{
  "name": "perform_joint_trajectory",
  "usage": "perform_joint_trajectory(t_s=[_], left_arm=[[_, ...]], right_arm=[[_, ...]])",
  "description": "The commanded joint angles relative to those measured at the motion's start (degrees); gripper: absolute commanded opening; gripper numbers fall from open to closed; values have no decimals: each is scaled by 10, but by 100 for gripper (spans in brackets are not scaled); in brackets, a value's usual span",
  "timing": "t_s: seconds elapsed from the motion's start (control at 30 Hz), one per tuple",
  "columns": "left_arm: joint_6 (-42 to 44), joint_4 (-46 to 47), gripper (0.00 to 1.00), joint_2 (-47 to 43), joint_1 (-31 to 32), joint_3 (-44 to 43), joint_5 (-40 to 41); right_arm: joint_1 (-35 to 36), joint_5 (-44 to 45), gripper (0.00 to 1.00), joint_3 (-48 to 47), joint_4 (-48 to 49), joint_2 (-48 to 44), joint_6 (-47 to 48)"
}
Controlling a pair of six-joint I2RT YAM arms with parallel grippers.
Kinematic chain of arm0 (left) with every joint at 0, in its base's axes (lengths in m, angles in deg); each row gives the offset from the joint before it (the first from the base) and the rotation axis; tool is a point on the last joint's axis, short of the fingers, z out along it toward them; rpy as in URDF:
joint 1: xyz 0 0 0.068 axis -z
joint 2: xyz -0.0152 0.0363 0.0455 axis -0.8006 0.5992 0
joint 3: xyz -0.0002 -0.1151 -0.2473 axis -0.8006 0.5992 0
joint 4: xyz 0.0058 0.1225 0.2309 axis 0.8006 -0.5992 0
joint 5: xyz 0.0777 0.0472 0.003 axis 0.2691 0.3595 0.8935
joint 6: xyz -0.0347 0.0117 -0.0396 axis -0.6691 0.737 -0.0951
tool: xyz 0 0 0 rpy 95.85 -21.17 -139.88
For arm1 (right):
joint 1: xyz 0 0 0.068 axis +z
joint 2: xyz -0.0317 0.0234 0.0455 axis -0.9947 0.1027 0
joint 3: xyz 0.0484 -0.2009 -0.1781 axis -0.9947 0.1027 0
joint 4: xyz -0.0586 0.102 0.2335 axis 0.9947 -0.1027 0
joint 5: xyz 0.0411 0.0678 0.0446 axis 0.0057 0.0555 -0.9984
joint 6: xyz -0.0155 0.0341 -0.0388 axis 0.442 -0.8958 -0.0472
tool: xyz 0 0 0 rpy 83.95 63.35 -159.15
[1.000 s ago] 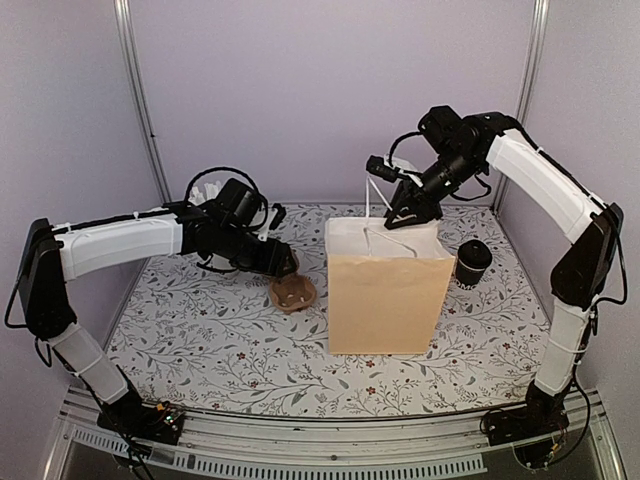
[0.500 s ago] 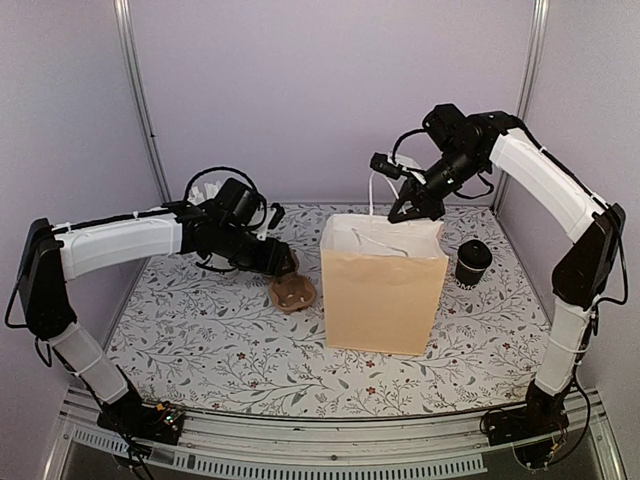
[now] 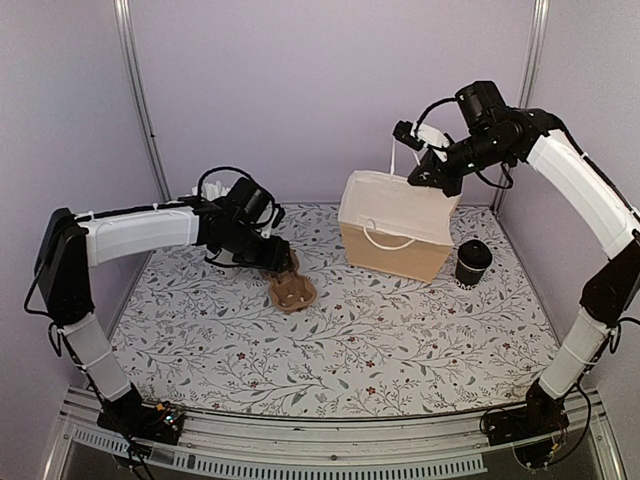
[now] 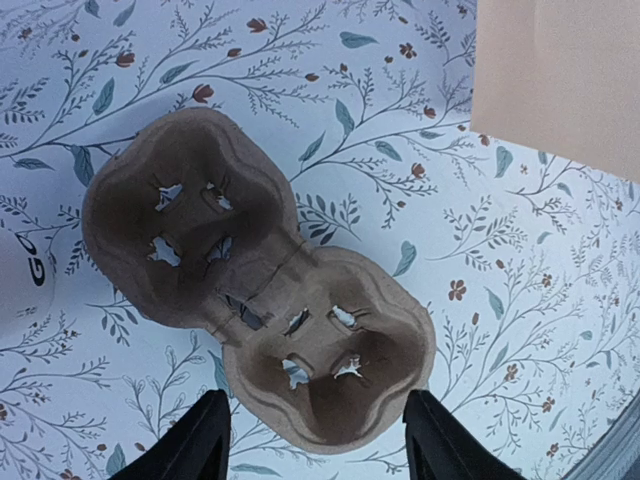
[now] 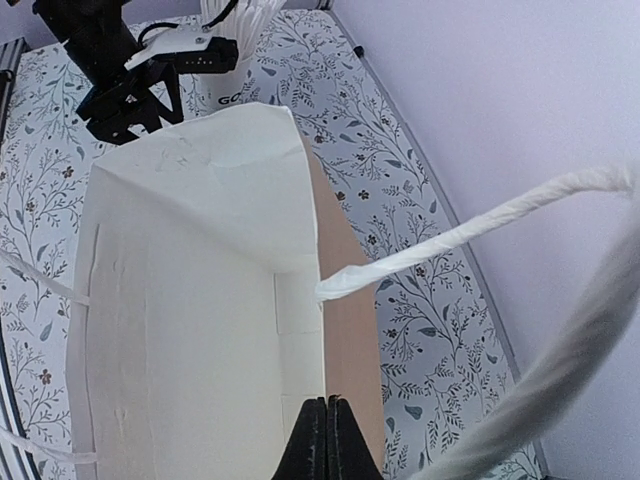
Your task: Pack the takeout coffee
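The takeout coffee (image 3: 472,262), a small black cup with a black lid, stands at the right of the table. A tan paper bag (image 3: 396,228) with white inside (image 5: 190,300) hangs tilted at the back, its mouth facing the camera. My right gripper (image 3: 432,178) is shut on the bag's top rim (image 5: 327,440); a white rope handle (image 5: 470,230) runs past it. My left gripper (image 3: 281,267) is open, its fingertips (image 4: 205,445) on either side of the near end of the brown pulp carrier (image 4: 260,290), which lies flat on the table (image 3: 291,294).
A white cup of white sticks (image 3: 207,193) stands at the back left behind my left arm; its wall shows at the left wrist view's edge (image 4: 18,285). The bag's lower corner (image 4: 560,80) hangs near the carrier. The floral tabletop (image 3: 380,340) spreads in front.
My right gripper has lifted the bag off the table's middle and carried it up and back, tilting it. My left arm shifted slightly and stays over the carrier.
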Motion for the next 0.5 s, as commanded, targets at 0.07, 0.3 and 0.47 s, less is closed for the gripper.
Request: perform_joint_trajectory(t_s=[0.07,0.3,0.47], left_arm=[[2,-88,52,60,-27,-82,21],[-91,-55,48,76,-9,-70,-43],[-111,-51,40,89,18,-58,-52]], right_arm=[[-1,31,0,24,51,-11,-19],[-1,33,0,38,51,-12,-27],[0,32,0,38,50,-14,-28]])
